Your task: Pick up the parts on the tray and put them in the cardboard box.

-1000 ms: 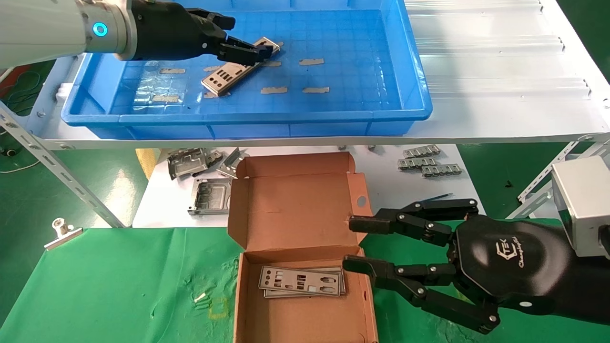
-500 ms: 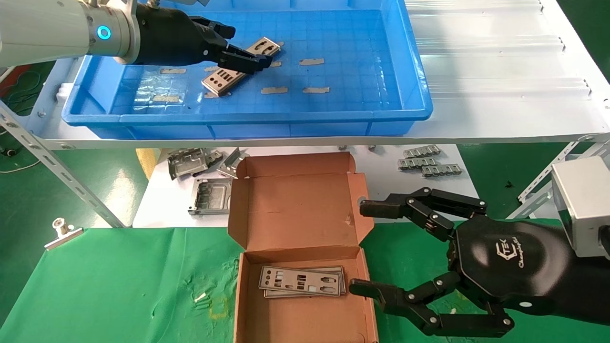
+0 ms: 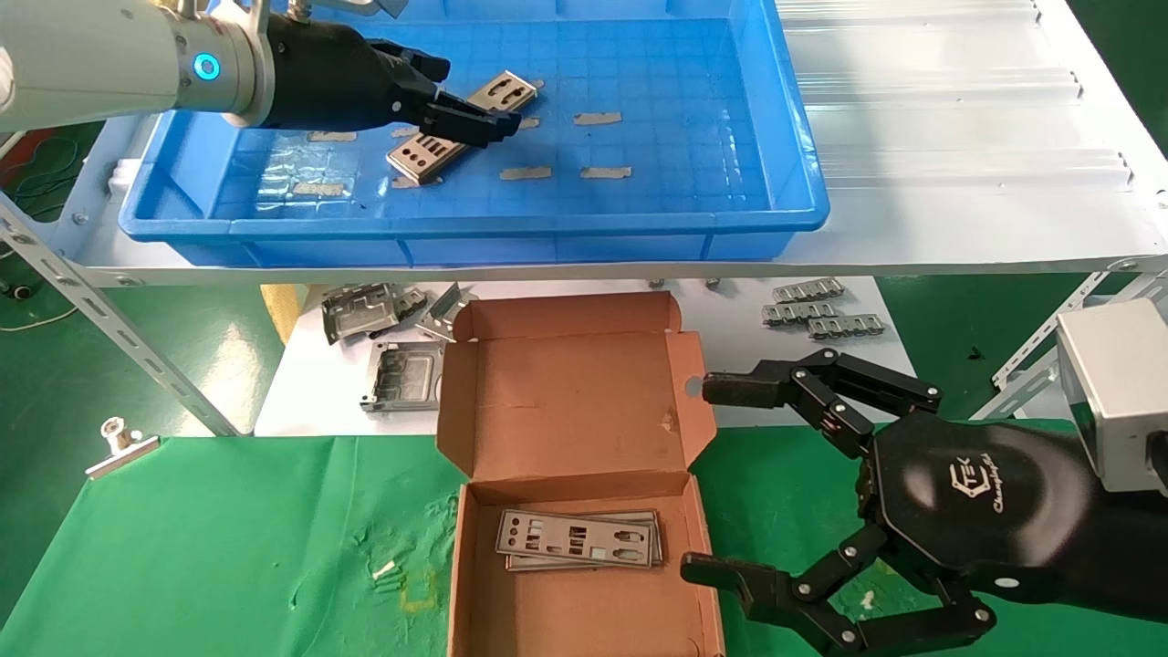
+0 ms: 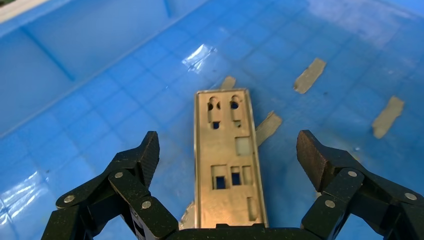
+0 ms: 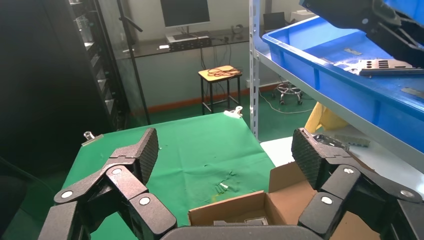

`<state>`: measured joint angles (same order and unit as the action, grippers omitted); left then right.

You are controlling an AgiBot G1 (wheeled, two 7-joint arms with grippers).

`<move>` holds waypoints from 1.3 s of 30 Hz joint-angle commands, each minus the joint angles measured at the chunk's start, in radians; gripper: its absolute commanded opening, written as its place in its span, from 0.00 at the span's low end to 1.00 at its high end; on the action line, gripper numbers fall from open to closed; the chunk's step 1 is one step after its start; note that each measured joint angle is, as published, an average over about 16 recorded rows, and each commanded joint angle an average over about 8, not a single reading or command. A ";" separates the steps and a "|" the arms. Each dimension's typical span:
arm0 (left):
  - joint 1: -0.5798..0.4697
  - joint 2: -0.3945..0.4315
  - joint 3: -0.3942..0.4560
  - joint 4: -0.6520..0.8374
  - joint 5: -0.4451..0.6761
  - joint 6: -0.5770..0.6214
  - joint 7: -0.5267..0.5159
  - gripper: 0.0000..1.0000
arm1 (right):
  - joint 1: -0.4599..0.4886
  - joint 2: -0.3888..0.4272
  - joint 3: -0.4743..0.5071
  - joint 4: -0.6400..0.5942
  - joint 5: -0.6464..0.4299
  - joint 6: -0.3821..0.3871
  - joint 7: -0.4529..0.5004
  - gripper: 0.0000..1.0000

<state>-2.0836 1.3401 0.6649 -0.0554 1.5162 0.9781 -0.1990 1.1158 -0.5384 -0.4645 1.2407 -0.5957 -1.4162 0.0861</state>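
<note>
One silver-grey punched part (image 3: 422, 151) lies slanted on the floor of the blue tray (image 3: 474, 224). My left gripper (image 3: 474, 123) hovers right over it, open, with the fingers apart and astride the part (image 4: 227, 165); its pads (image 4: 150, 150) do not touch it. The cardboard box (image 3: 575, 401) stands open on the green cloth with a small stack of parts (image 3: 577, 538) inside. My right gripper (image 3: 712, 479) is open wide and empty just right of the box. The right wrist view shows the box (image 5: 295, 200) and the tray (image 5: 340, 75).
Chunky grey metal frames (image 3: 392, 365) lie on the low white surface left of the box lid, and short ridged strips (image 3: 821, 315) to its right. A binder clip (image 3: 119, 443) sits at the cloth's far left corner. A slanted shelf strut (image 3: 109, 319) runs under the tray.
My right gripper has opened much wider and drawn slightly right, away from the box. My left gripper has shifted only slightly over the part in the tray.
</note>
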 commanded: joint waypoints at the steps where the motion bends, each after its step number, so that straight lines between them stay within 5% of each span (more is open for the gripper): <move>1: 0.001 0.003 0.004 -0.003 0.006 -0.007 -0.012 1.00 | 0.000 0.000 0.000 0.000 0.000 0.000 0.000 1.00; 17: 0.022 0.005 0.033 -0.056 0.026 -0.026 -0.146 0.98 | 0.000 0.000 0.000 0.000 0.000 0.000 0.000 1.00; 21: 0.029 0.004 0.040 -0.070 0.030 -0.035 -0.170 0.81 | 0.000 0.000 0.000 0.000 0.000 0.000 0.000 1.00; 27: 0.038 0.002 0.048 -0.092 0.032 -0.050 -0.193 0.23 | 0.000 0.000 0.000 0.000 0.000 0.000 0.000 1.00; 30: 0.043 0.001 0.050 -0.103 0.030 -0.056 -0.200 0.05 | 0.000 0.000 0.000 0.000 0.000 0.000 0.000 1.00; 39: 0.059 -0.003 0.050 -0.122 0.017 -0.075 -0.210 0.02 | 0.000 0.000 0.000 0.000 0.000 0.000 0.000 1.00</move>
<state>-2.0248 1.3370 0.7149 -0.1796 1.5343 0.9028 -0.4027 1.1158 -0.5384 -0.4646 1.2407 -0.5957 -1.4162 0.0861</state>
